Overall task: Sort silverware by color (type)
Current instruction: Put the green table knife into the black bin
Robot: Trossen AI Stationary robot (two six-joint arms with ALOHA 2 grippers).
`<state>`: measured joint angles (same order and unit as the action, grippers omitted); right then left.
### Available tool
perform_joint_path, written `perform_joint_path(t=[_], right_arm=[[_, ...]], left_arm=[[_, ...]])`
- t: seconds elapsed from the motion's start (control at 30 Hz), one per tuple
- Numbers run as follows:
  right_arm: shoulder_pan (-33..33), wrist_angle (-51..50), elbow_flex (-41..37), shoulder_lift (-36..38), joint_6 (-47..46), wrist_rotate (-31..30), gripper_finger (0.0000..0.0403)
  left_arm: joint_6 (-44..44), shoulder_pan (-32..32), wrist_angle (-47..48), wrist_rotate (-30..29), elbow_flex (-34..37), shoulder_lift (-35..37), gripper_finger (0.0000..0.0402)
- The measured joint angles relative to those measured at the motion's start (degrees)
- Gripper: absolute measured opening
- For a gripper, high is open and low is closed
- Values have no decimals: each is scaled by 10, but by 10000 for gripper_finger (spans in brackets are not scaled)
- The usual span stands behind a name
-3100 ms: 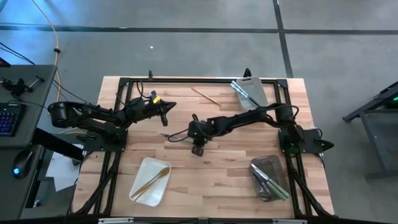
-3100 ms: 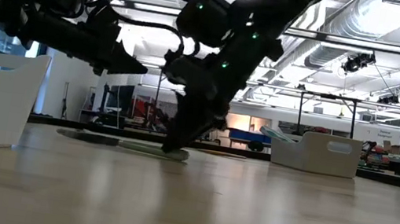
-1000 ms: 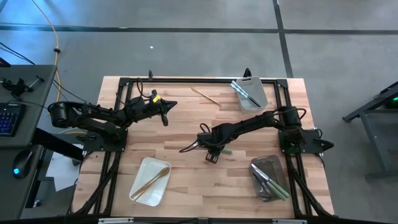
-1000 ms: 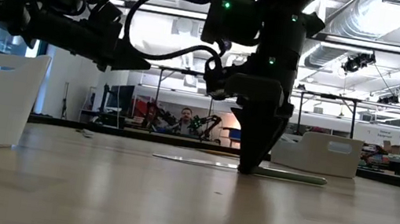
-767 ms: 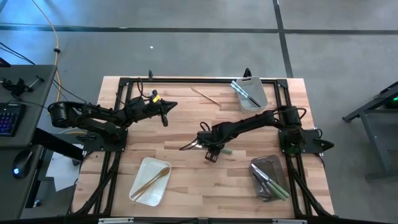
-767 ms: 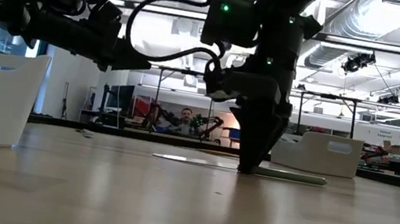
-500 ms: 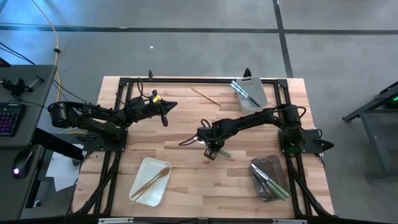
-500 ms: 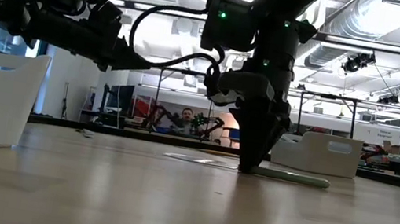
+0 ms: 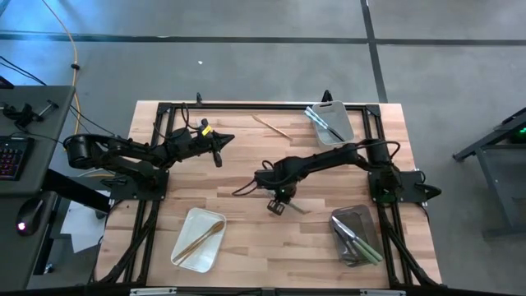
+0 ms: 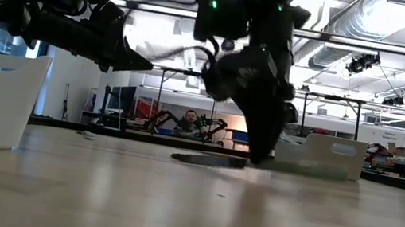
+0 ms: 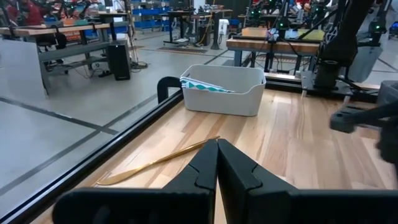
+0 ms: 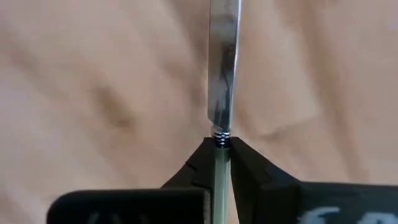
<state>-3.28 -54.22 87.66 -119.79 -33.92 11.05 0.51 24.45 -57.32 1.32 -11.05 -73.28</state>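
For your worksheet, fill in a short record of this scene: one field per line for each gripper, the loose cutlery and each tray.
right gripper: shut on green knife, mid-table
left gripper: shut, empty, raised at the table's far left
loose: gold piece on the far edge
far tray: blue-handled pieces
near left tray: gold pieces
near right tray: green-handled pieces

We see bare wood all round the right gripper mid-table. Nearest blocks: the tray with green cutlery off toward its base side, the tray with gold pieces across the other way, both well apart. Left gripper hangs farther off, with a loose gold piece and the far tray near the back rail.
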Motion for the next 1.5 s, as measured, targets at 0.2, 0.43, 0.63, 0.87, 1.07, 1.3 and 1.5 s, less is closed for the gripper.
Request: perform_joint_path(t=[0.2, 0.43, 0.63, 0.87, 1.07, 1.3, 1.5], right_arm=[[-12, -7, 9, 2, -25, 11, 10], [-35, -8, 10, 3, -47, 13, 6], [-50, 24, -22, 7, -74, -6, 2], [-74, 26, -27, 7, -99, -49, 4], [-77, 50, -46, 7, -124, -49, 44], [-77, 67, -62, 8, -127, -51, 111], [-76, 120, -105, 12, -126, -48, 97]], left_arm=[[0, 0, 0, 0, 0, 0, 0], [-3, 0, 0, 12, 0, 0, 0], [-3, 0, 0, 12, 0, 0, 0], [-4, 0, 0, 12, 0, 0, 0], [-4, 0, 0, 12, 0, 0, 0], [-5, 0, 0, 12, 0, 0, 0], [-5, 0, 0, 12, 0, 0, 0]])
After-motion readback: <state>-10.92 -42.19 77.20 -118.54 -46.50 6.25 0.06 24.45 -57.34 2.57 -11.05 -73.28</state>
